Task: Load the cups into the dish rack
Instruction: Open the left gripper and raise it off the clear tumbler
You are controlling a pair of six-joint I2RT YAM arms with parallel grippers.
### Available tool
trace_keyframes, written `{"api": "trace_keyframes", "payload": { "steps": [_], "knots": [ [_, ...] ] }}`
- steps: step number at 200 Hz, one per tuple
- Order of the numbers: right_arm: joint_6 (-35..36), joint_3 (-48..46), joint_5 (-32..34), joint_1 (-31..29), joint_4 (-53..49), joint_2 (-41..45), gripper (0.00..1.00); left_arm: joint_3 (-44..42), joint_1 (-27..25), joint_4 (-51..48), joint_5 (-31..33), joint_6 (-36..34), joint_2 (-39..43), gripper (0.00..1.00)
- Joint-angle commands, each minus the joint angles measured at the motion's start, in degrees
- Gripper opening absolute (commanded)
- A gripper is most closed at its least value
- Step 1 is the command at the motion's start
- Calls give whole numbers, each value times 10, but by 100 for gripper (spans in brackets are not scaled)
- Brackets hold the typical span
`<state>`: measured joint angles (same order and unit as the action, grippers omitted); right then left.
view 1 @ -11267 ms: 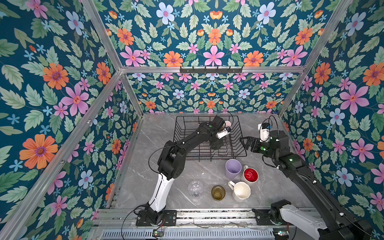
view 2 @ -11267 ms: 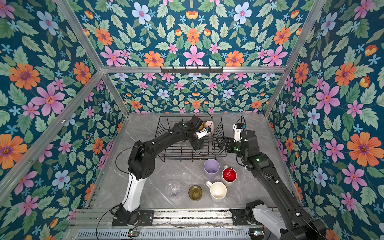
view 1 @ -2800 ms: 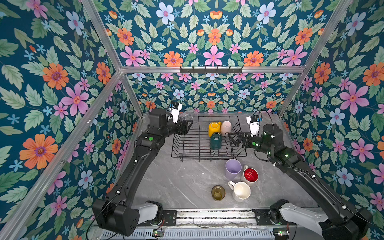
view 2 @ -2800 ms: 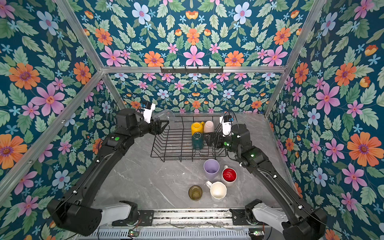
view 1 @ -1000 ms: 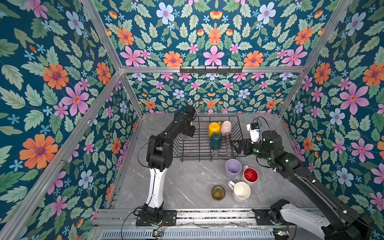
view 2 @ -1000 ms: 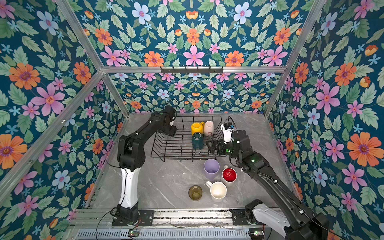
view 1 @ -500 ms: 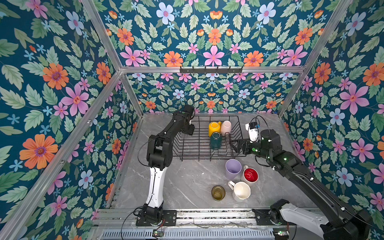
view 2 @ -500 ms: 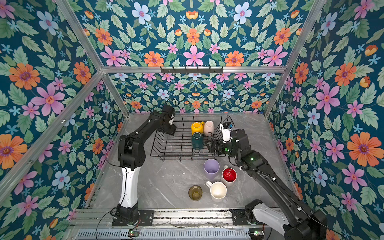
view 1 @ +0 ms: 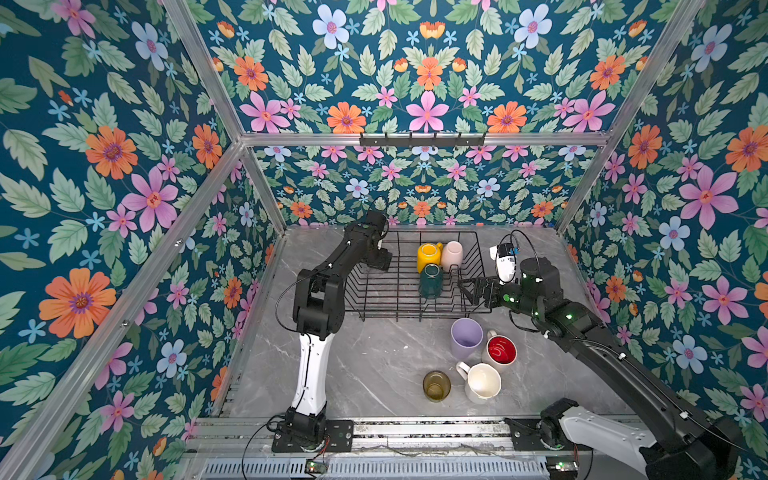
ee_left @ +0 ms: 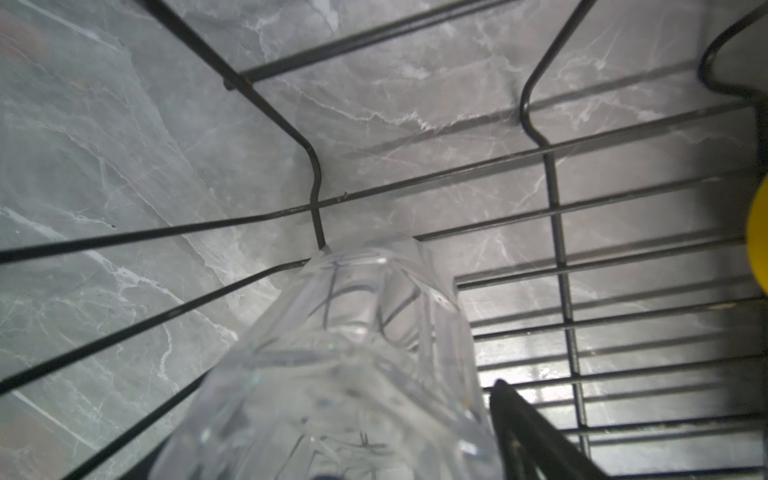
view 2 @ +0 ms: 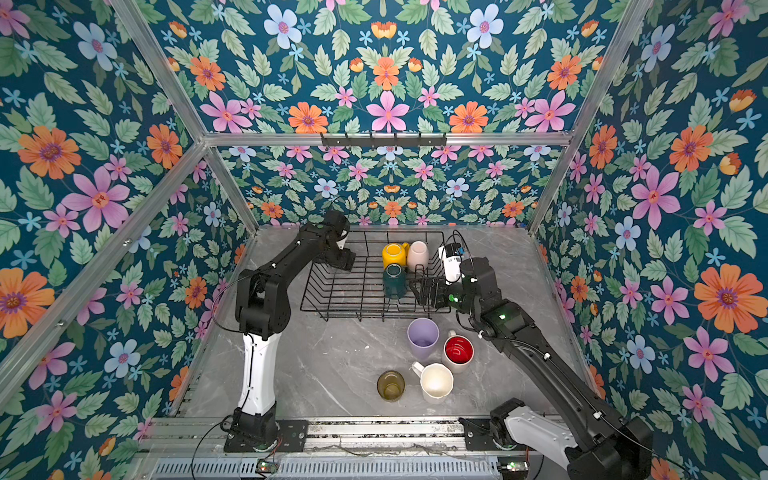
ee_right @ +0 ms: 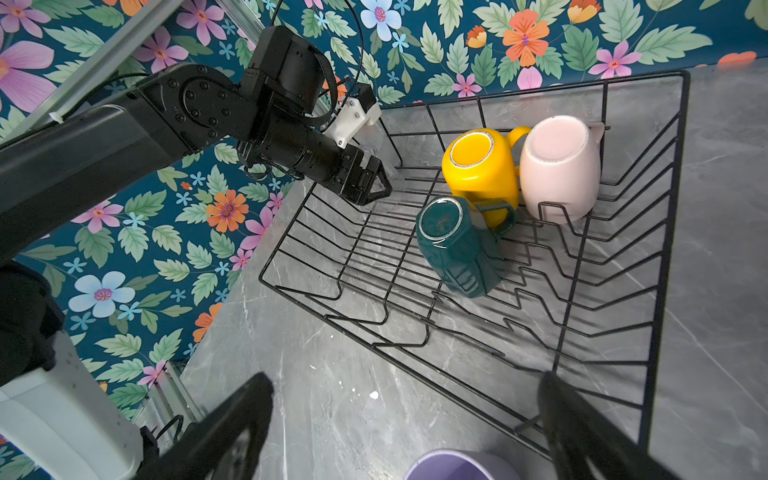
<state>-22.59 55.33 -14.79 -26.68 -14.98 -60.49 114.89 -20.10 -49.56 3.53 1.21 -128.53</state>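
Observation:
The black wire dish rack (view 1: 399, 309) stands at the back of the table. A yellow mug (view 1: 428, 255), a cream cup (view 1: 452, 254) and a dark green mug (view 1: 431, 280) sit upside down in it. My left gripper (view 1: 380, 259) reaches into the rack's far left corner. The clear glass (ee_left: 353, 353) stands between its jaws, with a thin gap beside the one finger (ee_left: 523, 419) that shows. My right gripper (view 1: 467, 289) hangs open and empty by the rack's front right corner. In front of the rack stand the lilac tumbler (view 1: 466, 336), red-lined white mug (view 1: 500, 351), white mug (view 1: 482, 382) and olive-amber glass (view 1: 436, 385).
Floral walls on an aluminium frame (view 1: 257, 178) close the table on the left, back and right. A metal rail (view 1: 415, 432) with both arm bases runs along the front edge. Upright wire dividers (ee_right: 552, 216) fill the rack's right half. Bare marble (view 1: 374, 365) lies front left.
The clear glass has gone from the table's front into the rack's far left corner with my left gripper. Over the last second both arms have hardly shifted.

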Motion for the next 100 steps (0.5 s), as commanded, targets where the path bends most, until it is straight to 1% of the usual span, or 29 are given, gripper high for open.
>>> {"api": "trace_keyframes", "payload": {
  "steps": [1, 20, 38, 48, 52, 80, 100],
  "knots": [
    [-6, 3, -3, 0, 10, 0, 98, 0, 1, 0, -2, -2, 7, 92],
    [-6, 2, -2, 0, 10, 1, 98, -1, 0, 3, -1, -2, 15, 96],
    [-7, 2, -2, 0, 10, 1, 98, -6, 0, 7, -6, 0, 30, 97],
    [-7, 2, -2, 0, 10, 0, 98, -11, 0, 7, -10, 1, 42, 99],
    [-6, 2, -2, 0, 11, 1, 98, -14, 0, 24, -11, 2, 47, 99],
    [-6, 3, -1, 0, 11, 2, 98, -41, 0, 55, -18, 7, 98, 99],
    [-4, 3, 4, 0, 8, 1, 98, -73, 1, 84, -20, 16, 152, 99]
  ]
}}
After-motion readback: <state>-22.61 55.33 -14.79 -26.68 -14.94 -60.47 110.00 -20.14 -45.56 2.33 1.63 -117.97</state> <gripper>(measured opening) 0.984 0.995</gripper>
